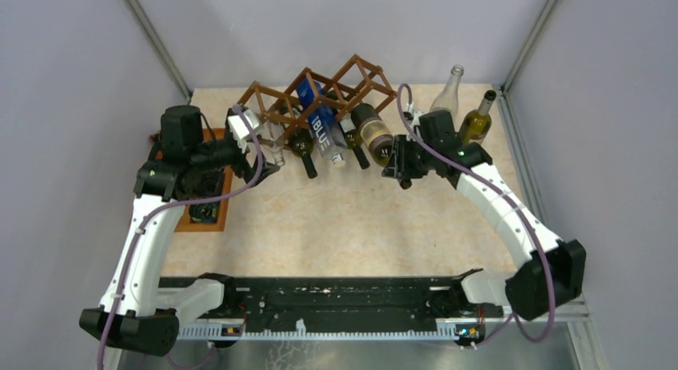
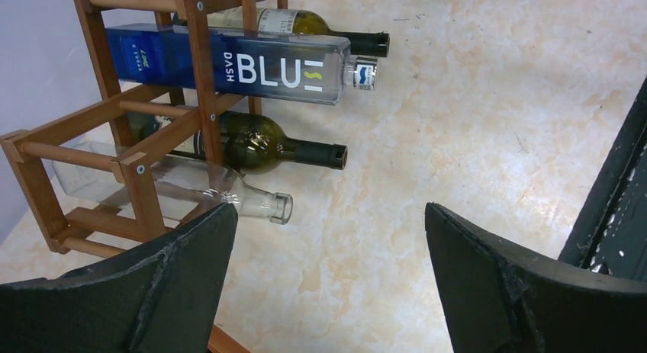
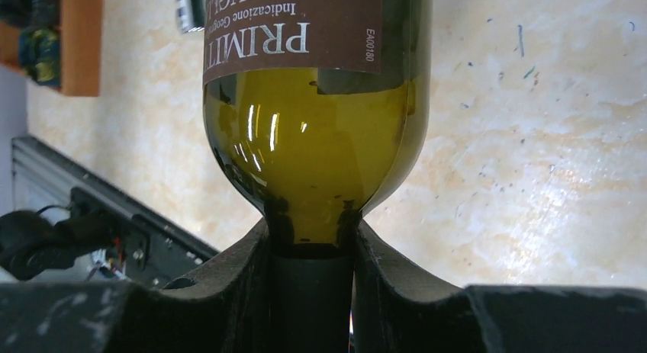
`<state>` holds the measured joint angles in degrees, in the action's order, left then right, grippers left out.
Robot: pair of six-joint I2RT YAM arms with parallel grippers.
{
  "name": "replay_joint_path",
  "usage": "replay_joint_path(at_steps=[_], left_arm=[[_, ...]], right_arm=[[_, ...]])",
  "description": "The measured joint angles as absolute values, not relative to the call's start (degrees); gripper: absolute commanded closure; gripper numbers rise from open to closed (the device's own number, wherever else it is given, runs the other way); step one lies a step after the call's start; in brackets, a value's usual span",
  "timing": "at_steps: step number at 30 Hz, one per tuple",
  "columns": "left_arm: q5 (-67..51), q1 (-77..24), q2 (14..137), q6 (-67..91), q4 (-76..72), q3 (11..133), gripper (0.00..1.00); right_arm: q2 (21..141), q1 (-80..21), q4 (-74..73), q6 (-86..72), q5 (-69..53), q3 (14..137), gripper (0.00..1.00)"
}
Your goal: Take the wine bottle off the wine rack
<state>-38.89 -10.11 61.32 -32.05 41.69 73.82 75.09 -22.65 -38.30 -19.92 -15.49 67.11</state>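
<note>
left gripper [image 2: 328, 216] apart, right gripper [image 3: 311, 242] clamped on wine bottle [image 3: 313, 139] neck; snagging the eleven o'clock wine rack [image 1: 306, 69] could loosen it

Top cam: high at the near edge, looks down and forward over the whole surface [image 1: 344, 226], rack [image 1: 332, 88] at far edge. Left wrist cam: low, near, looks past left tool [image 2: 329, 216] at rack's left end. Right wrist cam: over right tool [image 3: 310, 239], very close on one bottle [image 3: 313, 139]. Top and left wrist share rack; all three see surface.
</note>
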Motion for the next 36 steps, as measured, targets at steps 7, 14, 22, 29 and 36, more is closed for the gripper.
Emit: replay_joint_path(at_steps=[7, 14, 22, 29, 36], left_arm=[[-40.38, -10.11, 61.10, -40.47, 42.96, 73.41, 0.01], [-41.12, -12.29, 62.26, -51.20, 43.75, 73.47, 0.01], [-36.84, -23.16, 60.05, -71.16, 41.82, 69.69, 0.01], [-31.59, -28.97, 52.80, -85.84, 37.45, 58.70, 0.01], [-27.83, -29.50, 50.70, -89.25, 34.50, 54.65, 0.01]], right_arm=[[65.52, -23.11, -42.54, -21.28, -18.68, 67.18, 1.00], [62.24, -23.70, -48.12, -22.61, -22.26, 67.18, 1.00], [64.25, -36.58, -48.82, -26.79, -22.04, 71.29, 1.00], [70.06, -48.49, -45.41, -29.23, -21.52, 75.22, 1.00], [73.69, -53.91, -44.25, -30.55, -19.09, 75.33, 1.00]])
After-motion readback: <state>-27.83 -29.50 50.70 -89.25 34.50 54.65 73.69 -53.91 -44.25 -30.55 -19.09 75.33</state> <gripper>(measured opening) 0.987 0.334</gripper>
